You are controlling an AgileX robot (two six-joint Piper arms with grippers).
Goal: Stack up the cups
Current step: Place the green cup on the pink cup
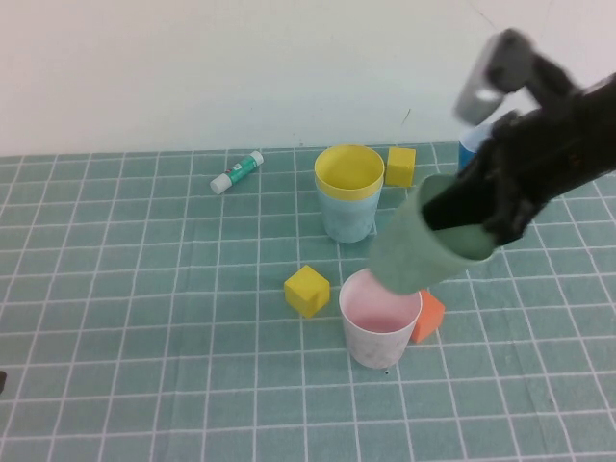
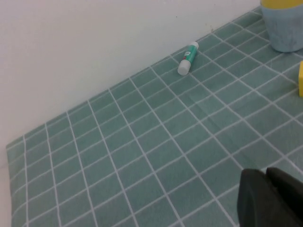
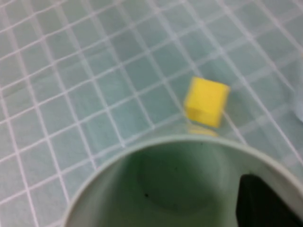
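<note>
My right gripper [image 1: 460, 219] holds the green cup [image 1: 423, 248] tilted in the air above the pink-lined cup [image 1: 379, 330].

One of my fingers [image 3: 267, 201] sits inside the green cup's rim, clamping its wall. Behind, the yellow cup [image 1: 348, 171] is nested in the light blue cup [image 1: 346, 214]. My left gripper [image 2: 272, 198] hangs high over the checked mat [image 1: 144, 318], well apart; its jaws are shut on nothing.

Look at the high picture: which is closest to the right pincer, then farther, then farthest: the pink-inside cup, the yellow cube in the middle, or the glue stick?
The right pincer holds the sage green plastic cup.
1. Whitish pink-inside plastic cup, just below it.
2. Yellow cube, mid-table.
3. White glue stick, far left.
</note>
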